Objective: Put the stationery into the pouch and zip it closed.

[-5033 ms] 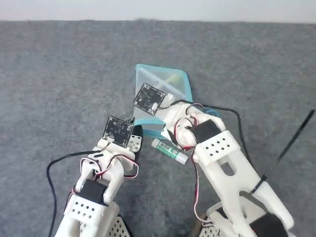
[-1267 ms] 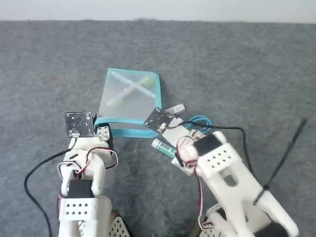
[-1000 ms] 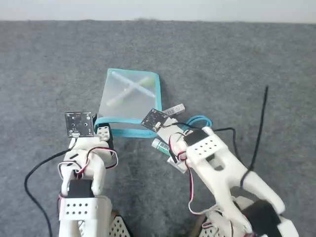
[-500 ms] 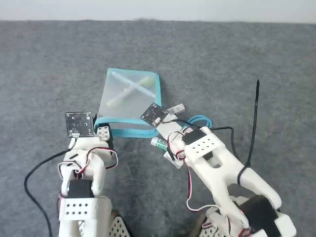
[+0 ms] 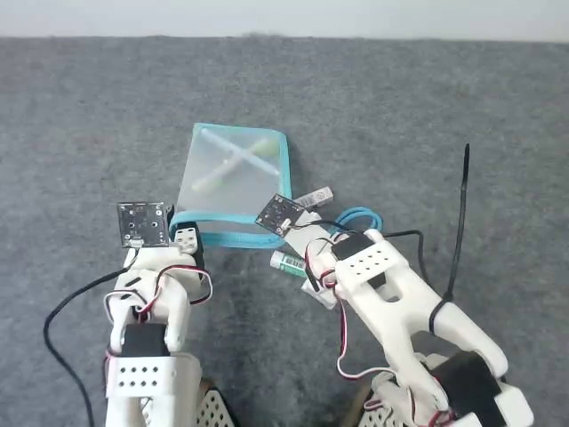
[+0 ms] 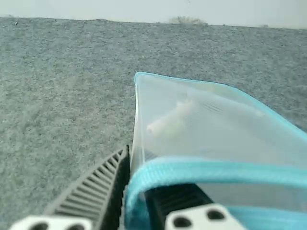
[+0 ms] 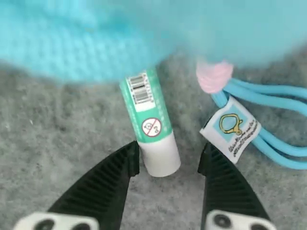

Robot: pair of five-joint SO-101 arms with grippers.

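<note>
A translucent pouch [image 5: 233, 178] with teal trim lies on the grey carpet with pens inside. My left gripper [image 5: 184, 240] is shut on the pouch's near left corner. In the left wrist view the teal edge [image 6: 192, 167] runs between its fingers [image 6: 110, 182]. A green and white glue stick [image 5: 286, 261] lies just in front of the pouch. My right gripper [image 7: 170, 160] stands open low over it, and the stick's white cap [image 7: 160, 160] lies between the fingertips [image 7: 122, 165], nearer one of them.
A blue cord loop [image 5: 357, 218] with a white tag [image 7: 232, 129] and a pink knot [image 7: 214, 74] lies beside the glue stick, close to one right finger. A small white eraser [image 5: 314, 196] sits by the pouch's corner. Open carpet [image 5: 444, 116] surrounds the pouch.
The pouch, dragged left earlier, has stayed put over the last second. The right arm shifted only slightly over the glue stick. The left arm kept still.
</note>
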